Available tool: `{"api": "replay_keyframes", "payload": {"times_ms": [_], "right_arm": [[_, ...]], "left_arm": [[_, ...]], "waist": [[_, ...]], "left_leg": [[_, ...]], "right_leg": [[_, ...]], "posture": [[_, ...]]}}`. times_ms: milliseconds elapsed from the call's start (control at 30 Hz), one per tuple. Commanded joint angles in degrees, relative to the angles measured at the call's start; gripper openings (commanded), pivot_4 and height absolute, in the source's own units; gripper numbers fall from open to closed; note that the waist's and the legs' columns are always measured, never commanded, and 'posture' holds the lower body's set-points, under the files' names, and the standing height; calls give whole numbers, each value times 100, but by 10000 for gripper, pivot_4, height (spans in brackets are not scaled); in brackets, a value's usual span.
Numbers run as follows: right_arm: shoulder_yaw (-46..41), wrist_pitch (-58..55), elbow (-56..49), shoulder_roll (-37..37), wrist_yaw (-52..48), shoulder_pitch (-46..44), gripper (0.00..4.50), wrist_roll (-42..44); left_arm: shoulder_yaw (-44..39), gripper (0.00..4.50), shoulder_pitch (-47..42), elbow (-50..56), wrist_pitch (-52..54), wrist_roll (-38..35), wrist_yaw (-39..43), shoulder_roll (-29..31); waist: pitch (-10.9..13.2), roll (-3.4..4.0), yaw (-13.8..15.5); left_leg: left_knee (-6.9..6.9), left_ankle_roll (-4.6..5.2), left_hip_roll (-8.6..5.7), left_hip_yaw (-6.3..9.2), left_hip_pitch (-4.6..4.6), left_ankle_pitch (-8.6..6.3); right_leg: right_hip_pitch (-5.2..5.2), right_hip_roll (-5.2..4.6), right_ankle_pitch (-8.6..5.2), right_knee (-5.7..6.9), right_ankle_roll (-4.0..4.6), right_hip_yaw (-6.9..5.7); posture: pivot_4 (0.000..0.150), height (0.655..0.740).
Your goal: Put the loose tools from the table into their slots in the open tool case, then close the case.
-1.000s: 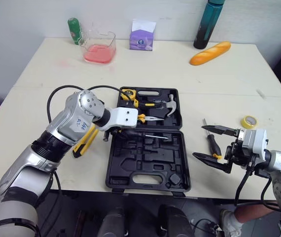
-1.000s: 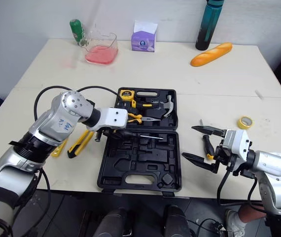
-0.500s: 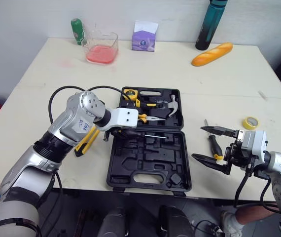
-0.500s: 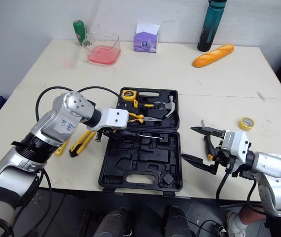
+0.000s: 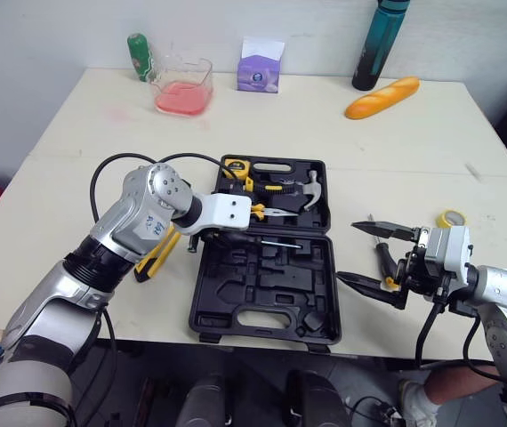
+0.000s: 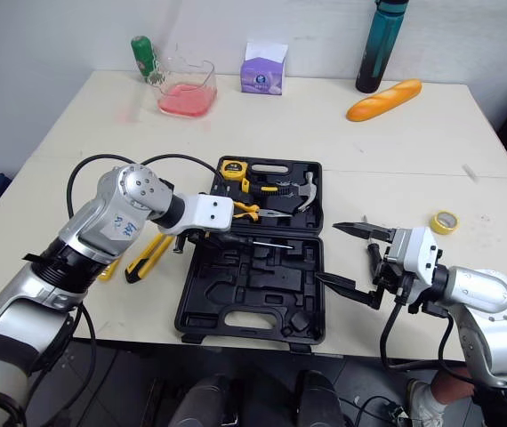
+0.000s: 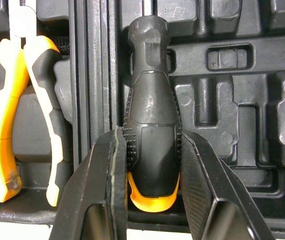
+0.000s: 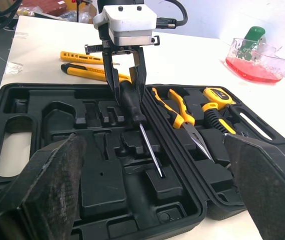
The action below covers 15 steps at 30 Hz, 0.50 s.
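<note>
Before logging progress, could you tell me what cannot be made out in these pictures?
Held screwdriver: whether it sits in its slot; left gripper covers the handle, eye views.
Table screwdriver: its handle end, behind the right gripper, eye views.
Knife: partly under the left arm, eye views.

A cream desk [image 5: 414, 151] is spanning the view, with a faint seam [image 5: 396, 169] running across its top from side to side. A pale, plain wall [image 5: 58, 36] is rising just behind its far edge. Soft, even light is falling on the surface, and dark floor [image 6: 138, 374] is showing below the near edge.
</note>
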<state>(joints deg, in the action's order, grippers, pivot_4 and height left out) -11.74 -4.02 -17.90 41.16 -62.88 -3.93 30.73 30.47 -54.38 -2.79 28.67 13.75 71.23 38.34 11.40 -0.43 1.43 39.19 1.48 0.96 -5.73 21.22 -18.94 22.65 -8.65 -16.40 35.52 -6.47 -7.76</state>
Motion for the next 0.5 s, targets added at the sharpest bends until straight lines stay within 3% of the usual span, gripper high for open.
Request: {"api": "replay_keyframes", "payload": {"times_ms": [33,167,333,500], "right_arm": [[-60,18,-132,17,36,-53,45000,72],[-48,14,-141,14,46,-37,45000,62],[-38,-44,-207,21,91,-21,45000,76],[-66,-175,-297,46,171,-34,45000,118]], "left_arm": [[-38,23607,-18,-34,-61,109,-58,-42],[-176,39103,-5,142,-88,-24,-19,-79],[-395,39103,41,580,148,-225,177,44],[-1240,39103,413,824,261,-996,-174,-205]], "waist": [[0,0,4],[0,0,0],[0,0,-9],[0,0,-9]], "left_leg": [[0,0,0,0,0,0],[0,2,0,0,2,-1],[0,3,-1,0,6,-2],[0,3,2,0,6,-2]], "right_leg": [[0,0,0,0,0,0],[0,0,0,-2,0,0],[3,1,0,-4,0,-2],[4,0,0,-3,0,0]], "posture": [[1500,7400],[1500,7400],[1500,7400],[1500,7400]]}}
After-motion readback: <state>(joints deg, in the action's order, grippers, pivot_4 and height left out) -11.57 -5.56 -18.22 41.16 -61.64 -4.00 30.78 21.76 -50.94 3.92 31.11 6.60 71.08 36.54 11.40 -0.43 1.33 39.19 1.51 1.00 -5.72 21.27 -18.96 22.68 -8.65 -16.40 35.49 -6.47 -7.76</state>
